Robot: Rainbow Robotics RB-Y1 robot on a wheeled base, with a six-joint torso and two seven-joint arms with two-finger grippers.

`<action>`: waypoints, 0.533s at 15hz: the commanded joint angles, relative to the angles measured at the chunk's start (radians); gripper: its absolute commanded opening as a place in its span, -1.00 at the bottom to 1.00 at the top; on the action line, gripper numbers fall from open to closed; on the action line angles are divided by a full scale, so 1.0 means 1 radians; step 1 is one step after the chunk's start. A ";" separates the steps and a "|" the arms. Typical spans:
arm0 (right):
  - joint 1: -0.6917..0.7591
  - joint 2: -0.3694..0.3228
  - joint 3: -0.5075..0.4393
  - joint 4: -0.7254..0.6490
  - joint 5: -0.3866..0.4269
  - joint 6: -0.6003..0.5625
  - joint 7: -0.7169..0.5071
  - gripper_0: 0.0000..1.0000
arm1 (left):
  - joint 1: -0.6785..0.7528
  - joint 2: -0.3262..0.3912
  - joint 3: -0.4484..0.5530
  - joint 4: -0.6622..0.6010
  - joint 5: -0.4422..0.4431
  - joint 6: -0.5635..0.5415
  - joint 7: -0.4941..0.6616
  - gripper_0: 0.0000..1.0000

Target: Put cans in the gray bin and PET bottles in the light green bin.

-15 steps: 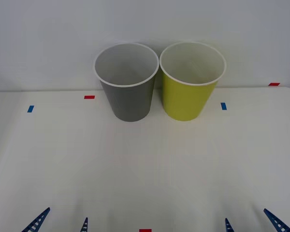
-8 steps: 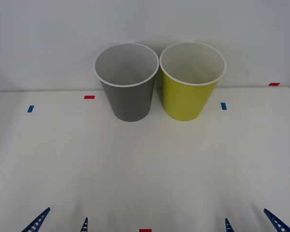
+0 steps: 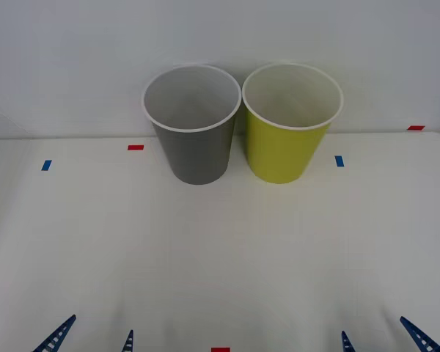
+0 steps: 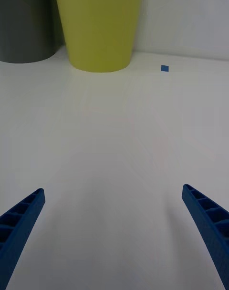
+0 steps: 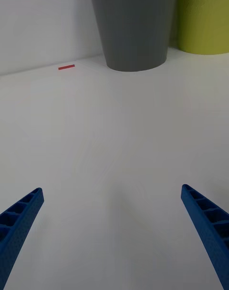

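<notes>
The gray bin (image 3: pixel 193 125) and the light green bin (image 3: pixel 291 121) stand upright side by side at the far edge of the white bench (image 3: pixel 220 257). Left gripper (image 3: pixel 92 336) and right gripper (image 3: pixel 381 334) hover low at the near edge, jaws apart, holding nothing.

In the front view we see just the blue fingertips of the left claw (image 3: pixel 93 336) and the right claw (image 3: pixel 382 335); the lower edge cuts away everything behind them. A red tape mark (image 3: pixel 220 350) at that edge is also clipped. In the right wrist view the light green bin (image 4: pixel 98 25) loses its rim past the frame edge, and the gray bin (image 4: pixel 25 23) shows partly. In the left wrist view both bins are cut the same way, so their openings stay unseen.
</notes>
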 commanded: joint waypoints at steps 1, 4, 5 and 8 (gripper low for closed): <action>0.000 0.000 0.000 0.000 0.000 0.000 0.000 1.00 | 0.000 0.000 0.000 0.000 0.000 0.000 0.000 1.00; 0.000 0.000 0.000 0.000 0.000 0.000 0.000 1.00 | 0.000 0.000 0.000 0.000 0.000 0.000 0.000 1.00; 0.000 0.000 0.000 0.000 0.000 0.000 0.000 1.00 | 0.000 0.000 0.000 0.000 0.000 0.000 0.000 1.00; 0.000 0.000 0.000 0.000 0.000 0.000 0.000 1.00 | 0.000 0.000 0.000 0.000 0.000 0.000 0.000 1.00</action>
